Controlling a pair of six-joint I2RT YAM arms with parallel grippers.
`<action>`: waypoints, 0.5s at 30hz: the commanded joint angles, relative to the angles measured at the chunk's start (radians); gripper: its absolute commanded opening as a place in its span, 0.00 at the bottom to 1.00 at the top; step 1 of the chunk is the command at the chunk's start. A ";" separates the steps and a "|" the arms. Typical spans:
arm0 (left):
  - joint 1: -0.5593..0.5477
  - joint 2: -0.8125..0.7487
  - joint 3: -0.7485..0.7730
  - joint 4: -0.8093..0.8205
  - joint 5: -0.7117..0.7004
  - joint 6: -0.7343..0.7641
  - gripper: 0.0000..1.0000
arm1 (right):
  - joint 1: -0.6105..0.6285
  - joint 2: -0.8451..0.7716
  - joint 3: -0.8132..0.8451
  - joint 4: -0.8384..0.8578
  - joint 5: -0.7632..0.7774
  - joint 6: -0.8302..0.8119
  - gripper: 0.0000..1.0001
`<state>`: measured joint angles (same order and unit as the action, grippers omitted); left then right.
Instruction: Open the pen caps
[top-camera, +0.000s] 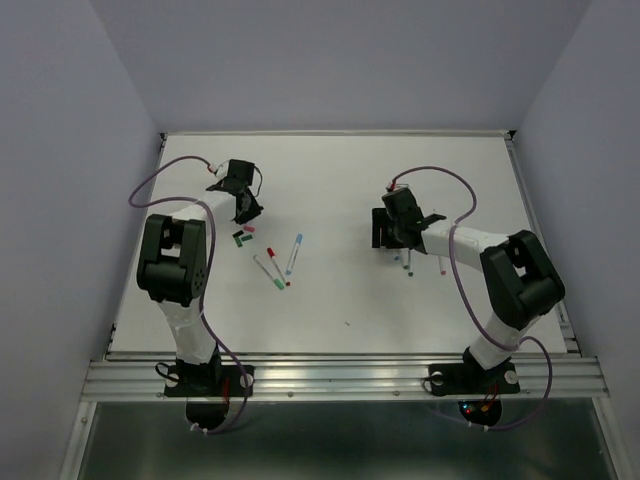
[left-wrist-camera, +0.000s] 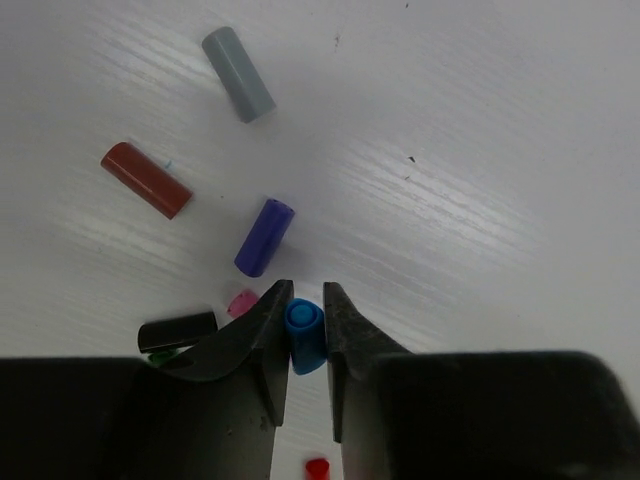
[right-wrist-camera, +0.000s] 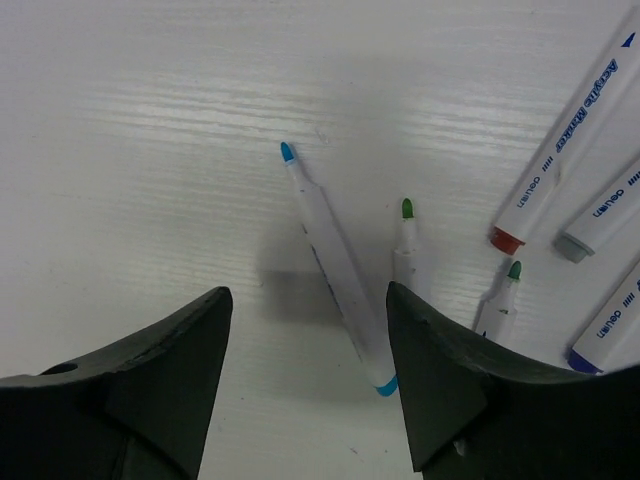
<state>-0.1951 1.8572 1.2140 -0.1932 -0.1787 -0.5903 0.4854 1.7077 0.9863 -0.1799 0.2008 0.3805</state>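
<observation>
In the left wrist view my left gripper (left-wrist-camera: 303, 292) is opening around a small blue pen cap (left-wrist-camera: 303, 338), just above the table. Loose pen caps lie ahead of it: grey (left-wrist-camera: 238, 75), red (left-wrist-camera: 146, 180), purple (left-wrist-camera: 265, 237), pink (left-wrist-camera: 242, 302) and black (left-wrist-camera: 177, 331). In the right wrist view my right gripper (right-wrist-camera: 307, 290) stands open over an uncapped white pen with a blue tip (right-wrist-camera: 335, 265). The pen lies between the jaws, its lower end close to the right finger. From above, the left gripper (top-camera: 243, 205) sits at the back left and the right gripper (top-camera: 388, 235) at mid right.
Two green-tipped uncapped pens (right-wrist-camera: 408, 250) (right-wrist-camera: 500, 300) lie right of the blue one. Several larger markers (right-wrist-camera: 565, 150) fan out at the right. Three more pens (top-camera: 280, 262) lie mid-table, with caps (top-camera: 240, 238) beside them. The table's right rail (top-camera: 540, 235) is close to the right arm.
</observation>
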 joint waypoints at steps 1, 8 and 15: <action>-0.004 0.000 0.056 -0.026 -0.036 0.010 0.35 | -0.001 -0.094 0.011 0.010 -0.099 -0.046 0.71; -0.006 0.004 0.079 -0.049 -0.030 0.018 0.58 | -0.001 -0.177 0.005 0.019 -0.155 -0.071 1.00; -0.010 -0.107 0.067 -0.048 0.002 0.029 0.71 | 0.073 -0.204 0.021 0.023 -0.209 -0.031 1.00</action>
<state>-0.1967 1.8725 1.2518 -0.2310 -0.1818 -0.5804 0.4980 1.5204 0.9844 -0.1795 0.0166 0.3298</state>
